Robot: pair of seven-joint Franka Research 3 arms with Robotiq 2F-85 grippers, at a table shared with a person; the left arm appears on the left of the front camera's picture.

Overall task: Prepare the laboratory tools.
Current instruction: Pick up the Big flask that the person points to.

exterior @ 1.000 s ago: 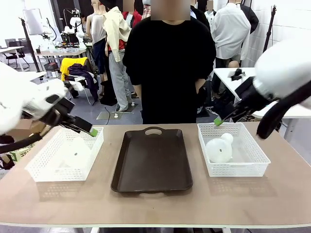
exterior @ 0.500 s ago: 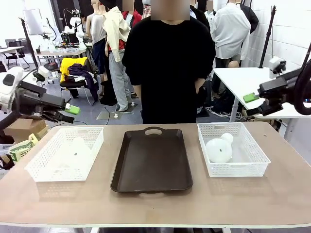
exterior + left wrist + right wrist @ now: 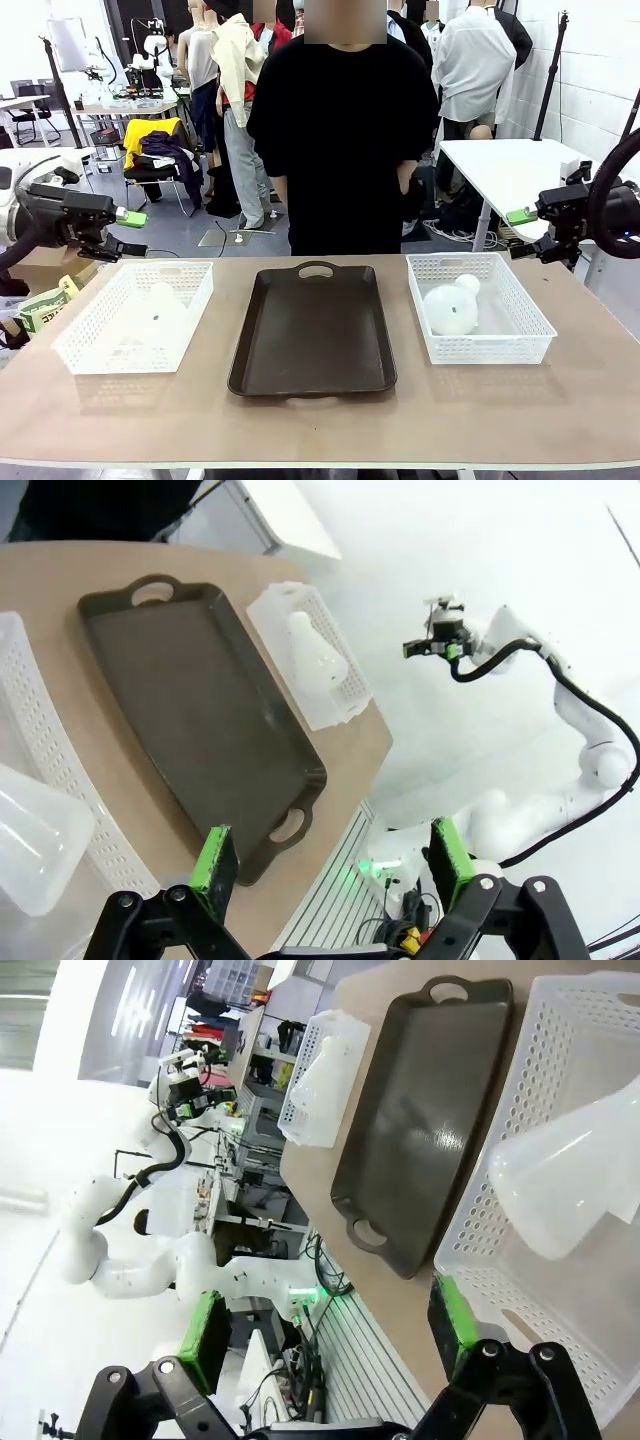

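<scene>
I have left gripper (image 3: 131,233) and right gripper (image 3: 521,233) open, empty, flanking left flask (image 3: 160,310) and right flask (image 3: 452,306): one apiece, likely bound for tray (image 3: 312,335).

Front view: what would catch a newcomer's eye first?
The dark brown tray sits mid-table between the left basket and the right basket. Each basket holds a frosted flask: the left flask and the right flask. The left gripper and the right gripper hang off the table's ends, jaws open, holding nothing.
</scene>
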